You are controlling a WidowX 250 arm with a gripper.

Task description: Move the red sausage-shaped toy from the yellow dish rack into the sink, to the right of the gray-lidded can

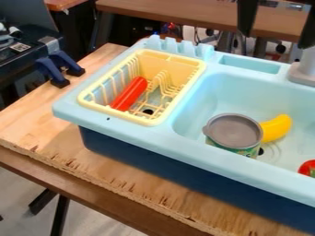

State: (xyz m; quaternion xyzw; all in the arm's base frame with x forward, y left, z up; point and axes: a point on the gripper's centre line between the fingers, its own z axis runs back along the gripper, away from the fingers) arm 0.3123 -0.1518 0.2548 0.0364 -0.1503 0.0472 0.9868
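Above the blue sink [132, 132], claw [276, 41] spread wide, can [234, 132] beside yellow banana [276, 127], red object [128, 94] in yellow rack [143, 54]

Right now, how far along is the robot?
A red toy lies in the yellow rack, so that looks done. Nothing's in hand: the gripper hangs open. The can, banana and red thing at the picture's edge sit in the sink, perhaps left to do.

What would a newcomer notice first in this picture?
The eye would probably go first to the red object in the yellow rack on the left. Next come the yellow curved piece beside the can in the sink, and the black gripper at top right, fingers apart.
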